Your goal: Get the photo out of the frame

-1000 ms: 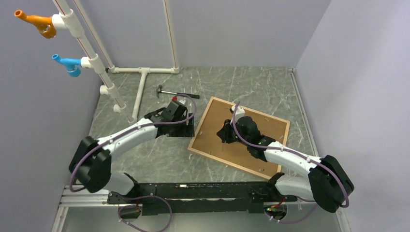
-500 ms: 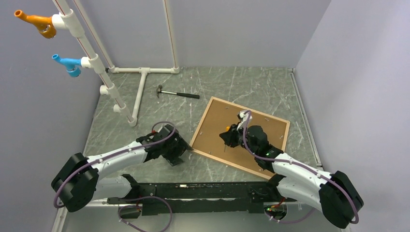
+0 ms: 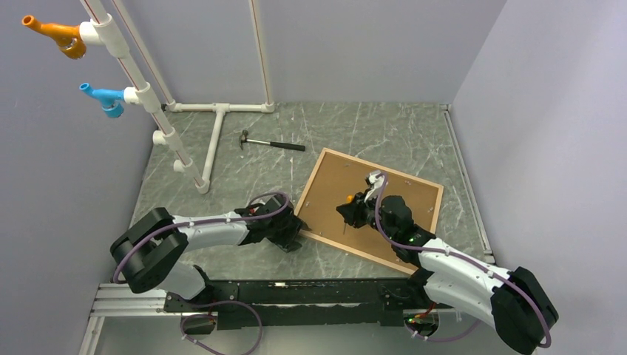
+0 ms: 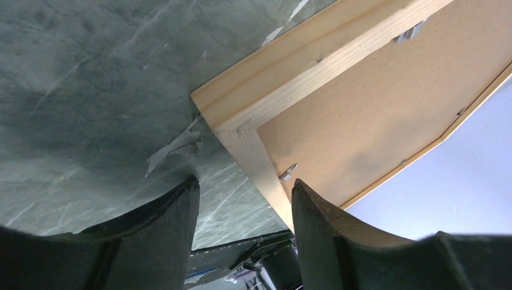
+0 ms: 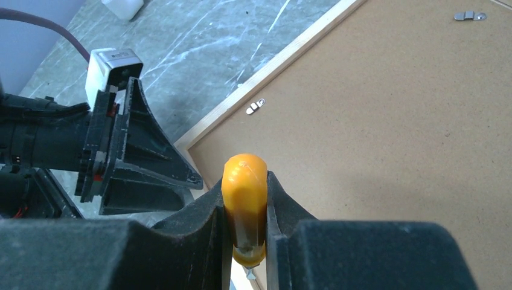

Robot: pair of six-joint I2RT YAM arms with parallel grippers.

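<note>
From above, the frame [image 3: 333, 245] lies flat on the table [image 3: 370, 133], right of centre, with the photo [image 3: 333, 194] inside it, brown back up. The left gripper [image 3: 297, 235] sits low at the frame's near left corner and the right gripper [image 3: 349, 210] hangs over the brown back. In the left wrist view the fingers [image 4: 160, 232] stand spread, the wooden corner rail running between them. In the right wrist view the fingers [image 5: 199, 226] pinch an orange tool handle [image 5: 244, 181] above the photo's back.

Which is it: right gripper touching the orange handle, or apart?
Touching. Right wrist view shows the orange handle pinched between the fingers of the right gripper, no gap.
</note>
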